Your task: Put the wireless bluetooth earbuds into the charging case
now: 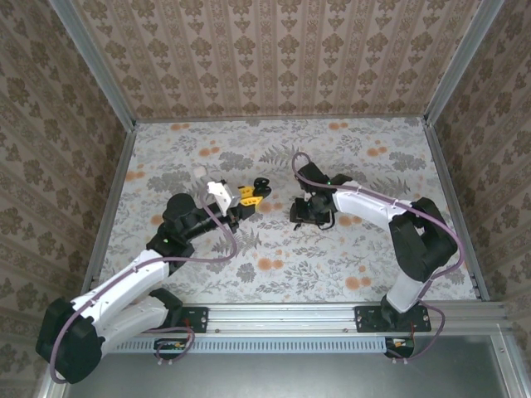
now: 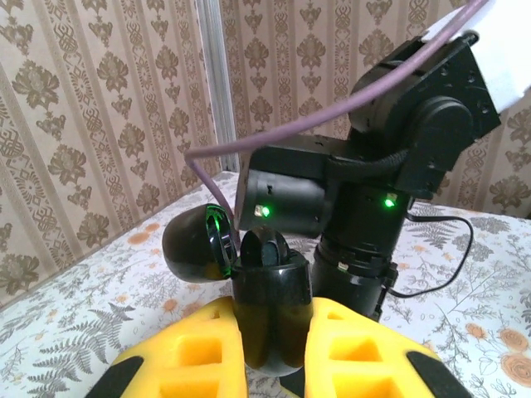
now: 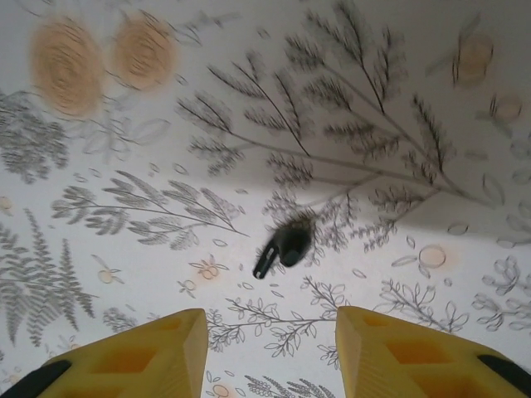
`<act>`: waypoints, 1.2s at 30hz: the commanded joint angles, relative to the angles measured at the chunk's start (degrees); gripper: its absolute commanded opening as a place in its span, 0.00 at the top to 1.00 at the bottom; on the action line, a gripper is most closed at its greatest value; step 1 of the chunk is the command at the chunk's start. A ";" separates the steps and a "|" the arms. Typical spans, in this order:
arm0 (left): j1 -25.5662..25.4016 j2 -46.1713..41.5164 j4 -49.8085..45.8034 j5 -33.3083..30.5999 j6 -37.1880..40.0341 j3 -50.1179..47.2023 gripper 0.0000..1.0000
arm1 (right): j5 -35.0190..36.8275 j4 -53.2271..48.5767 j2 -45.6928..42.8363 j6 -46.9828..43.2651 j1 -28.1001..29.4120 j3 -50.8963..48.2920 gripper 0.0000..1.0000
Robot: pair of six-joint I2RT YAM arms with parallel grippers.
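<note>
A: Since you work inside a box, mind its edges first: the table [image 1: 373, 265] is shut in by wallpapered walls [image 1: 274, 50] on the left, far and right sides. A metal post [image 1: 95, 62] stands at each far corner, and a rail [image 1: 290, 315] runs along the near edge where your arms are bolted.

B: Your open room is on the far side, where bare floral surface runs from the grippers to the back wall. There is another bare patch between your two arm bases. The tight spot is the middle, where your grippers stand near each other with a small gap between.

A: Your left gripper [image 2: 272, 332] is clamped on the charging case [image 2: 270, 290], with its yellow fingers [image 2: 220, 332] pressed to both sides. The lid [image 2: 192, 247] is swung open to the left. A dark rounded piece stands in the case's mouth, and you cannot tell whether it is an earbud.

B: Your right gripper [image 3: 270, 319] is released, its fingers spread with nothing between them. The earbud [image 3: 286, 243] lies on the floral pattern just beyond the fingertips, in line with the gap and touching neither. It looks blurred.

A: The count: two arms, two grippers, one case, one loose earbud, two far posts, three walls, and two green lights [image 2: 388, 200] on the right arm behind the case
</note>
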 commanded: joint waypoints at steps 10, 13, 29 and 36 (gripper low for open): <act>-0.34 -2.79 -2.77 -0.26 1.57 -0.42 1.00 | 0.69 4.32 4.12 7.30 0.95 -0.40 0.53; -0.36 -3.54 -2.75 -0.53 1.19 -0.95 1.00 | 0.82 4.02 5.77 6.91 1.08 0.50 0.53; -0.42 -4.59 -4.44 -0.63 1.96 -0.80 1.00 | 2.58 0.23 10.38 3.74 1.75 6.47 0.57; -0.43 -5.09 -4.91 -0.90 2.11 -0.88 1.00 | 3.71 -3.06 12.38 2.12 2.23 8.71 0.60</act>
